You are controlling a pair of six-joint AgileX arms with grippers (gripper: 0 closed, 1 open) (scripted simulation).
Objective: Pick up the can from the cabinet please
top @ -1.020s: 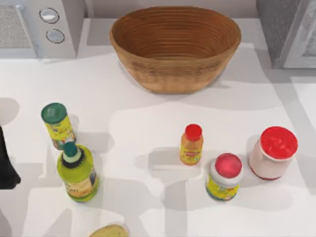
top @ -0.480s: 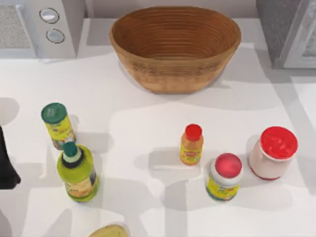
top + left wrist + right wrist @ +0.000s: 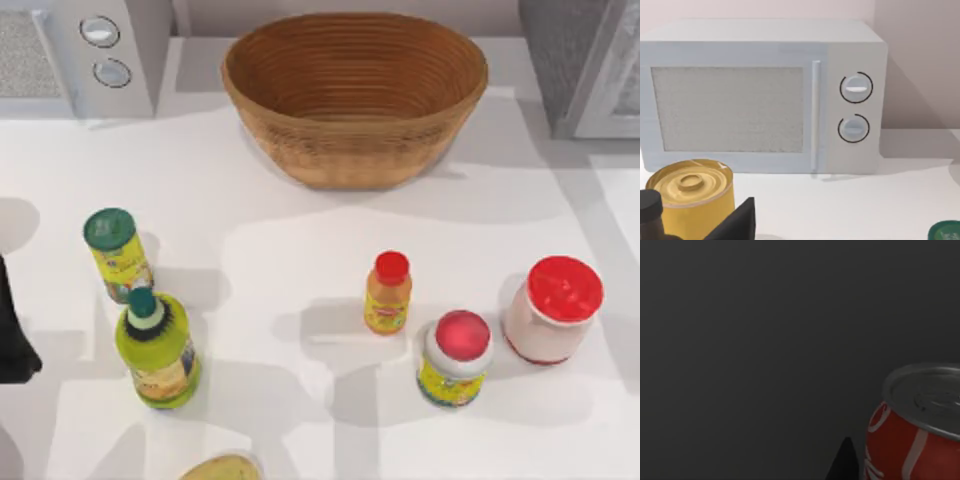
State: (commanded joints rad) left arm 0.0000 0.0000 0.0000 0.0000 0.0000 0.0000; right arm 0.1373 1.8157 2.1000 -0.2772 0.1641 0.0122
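Note:
A red can (image 3: 912,440) with a silver top and white lettering stands upright against a dark grey wall in the right wrist view. A dark part of my right gripper (image 3: 844,462) shows close beside the can. The cabinet (image 3: 572,62), a grey boxy unit with a pale white-framed door panel (image 3: 618,85), stands at the table's far right corner in the top view. My left arm (image 3: 12,335) is parked at the table's left edge, and a dark part of my left gripper (image 3: 735,224) faces the microwave.
A light grey microwave (image 3: 85,55) stands at the far left and a wicker basket (image 3: 355,85) at the far middle. On the table are a green-capped bottle (image 3: 155,345), a green-lidded tin (image 3: 117,252), an orange bottle (image 3: 388,292), two red-lidded jars (image 3: 455,357) (image 3: 555,308) and a yellow tin (image 3: 692,192).

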